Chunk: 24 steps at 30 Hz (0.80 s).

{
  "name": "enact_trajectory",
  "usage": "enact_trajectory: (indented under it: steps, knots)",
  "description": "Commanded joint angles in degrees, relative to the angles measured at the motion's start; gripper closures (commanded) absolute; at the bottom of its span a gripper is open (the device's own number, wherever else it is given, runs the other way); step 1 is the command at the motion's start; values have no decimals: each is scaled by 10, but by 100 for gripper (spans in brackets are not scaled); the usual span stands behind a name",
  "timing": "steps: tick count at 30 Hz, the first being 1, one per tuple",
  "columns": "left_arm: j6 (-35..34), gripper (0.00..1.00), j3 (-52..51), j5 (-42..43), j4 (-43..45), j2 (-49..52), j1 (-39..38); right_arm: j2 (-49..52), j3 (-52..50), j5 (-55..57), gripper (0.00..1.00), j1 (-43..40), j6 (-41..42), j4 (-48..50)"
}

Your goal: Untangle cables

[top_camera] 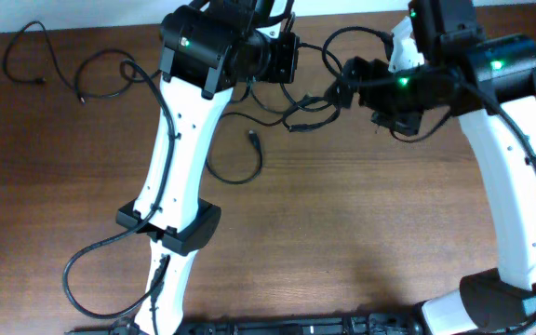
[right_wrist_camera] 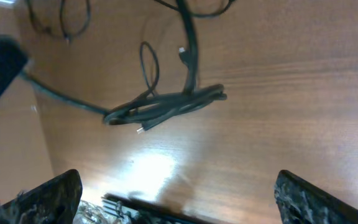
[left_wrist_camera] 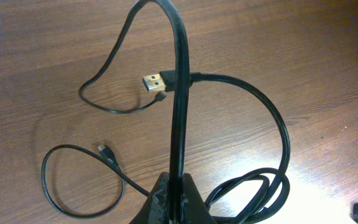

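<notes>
A knot of thin black cables [top_camera: 307, 119] hangs above the brown table near the top middle, between the two grippers. My left gripper [top_camera: 285, 65] [left_wrist_camera: 178, 182] is shut on one black cable [left_wrist_camera: 180, 93], which rises from the jaws in an arch. Behind that cable lies a USB plug [left_wrist_camera: 152, 81], and a small plug [left_wrist_camera: 102, 149] ends a thin loop. Coiled loops [left_wrist_camera: 263, 186] hang to the right. My right gripper [top_camera: 341, 84] [right_wrist_camera: 185, 199] is open wide above the table and holds nothing. The bundle [right_wrist_camera: 166, 106] hangs ahead of it.
Two separate loose cables lie at the far left, one [top_camera: 35, 56] by the table's back edge and one [top_camera: 110, 79] beside the left arm. A thin loop with a plug [top_camera: 252, 140] sits below the knot. The left arm's own thick wire [top_camera: 96, 265] curls at the bottom left.
</notes>
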Motion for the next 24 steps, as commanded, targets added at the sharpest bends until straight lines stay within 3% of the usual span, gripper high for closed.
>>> enact_trajectory:
  steps: [1,4,9,17,22,24]
  knots:
    - [-11,100,5,9,2,-9,3,36,-7,21,13,19,88,29]
    - [-11,100,5,9,2,-9,3,68,-7,24,40,18,94,76]
    - [-11,100,5,8,2,-9,3,72,-7,37,63,18,108,81]
    - [-11,100,5,2,10,-9,4,72,-7,0,64,19,108,50]
    - [-11,100,5,-37,5,-9,4,72,-7,-20,96,19,108,45]
    - [-11,100,5,-48,5,-9,4,72,-7,1,96,19,107,34]
